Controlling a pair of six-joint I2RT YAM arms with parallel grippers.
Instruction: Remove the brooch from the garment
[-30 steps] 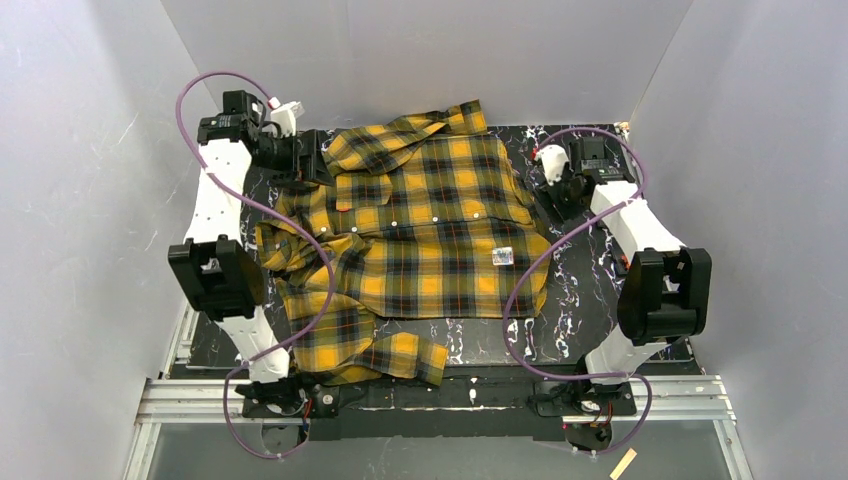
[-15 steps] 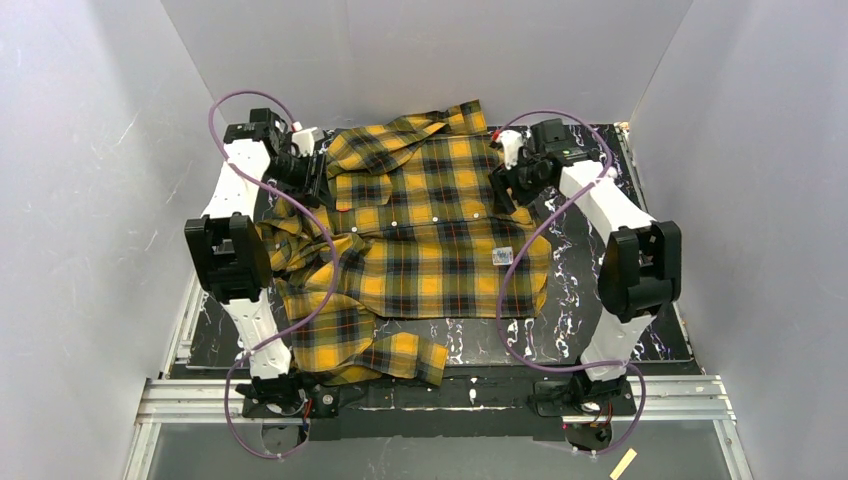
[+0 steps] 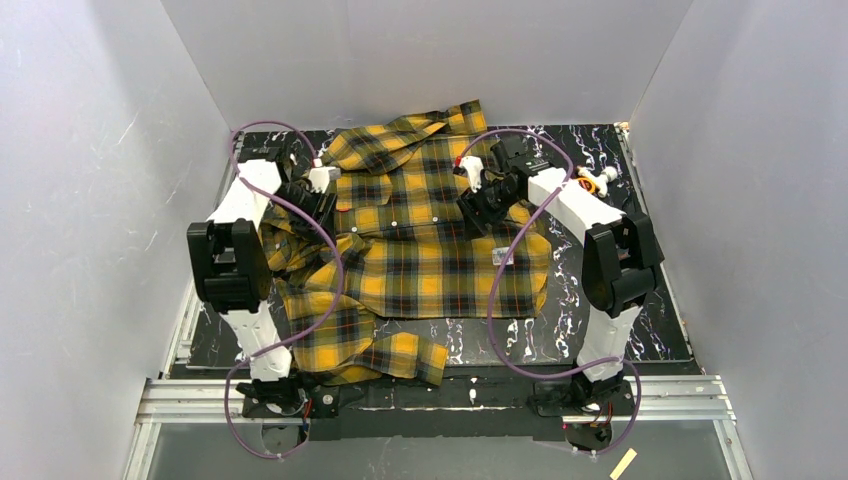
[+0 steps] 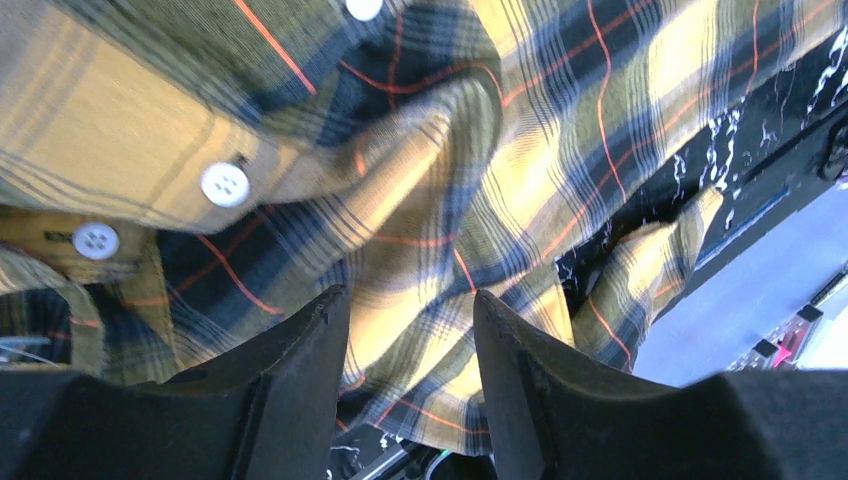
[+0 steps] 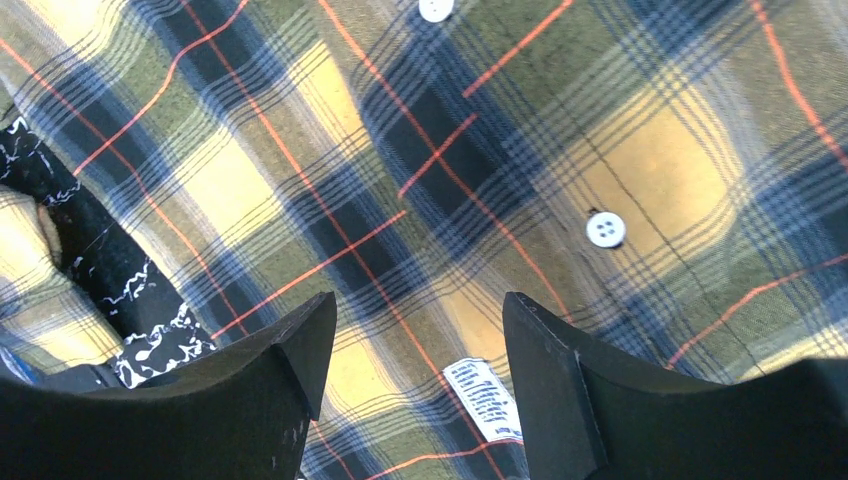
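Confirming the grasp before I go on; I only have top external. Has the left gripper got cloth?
Observer: No. The left wrist view shows the plaid shirt lying below the fingers of the left gripper, which are apart with nothing between them.
Operator: Right one?
Observer: The right gripper is open over flat cloth, and the white label shows between its fingers.
Operator: Any brooch there?
Observer: None shows in that view, only two white buttons with four holes each.
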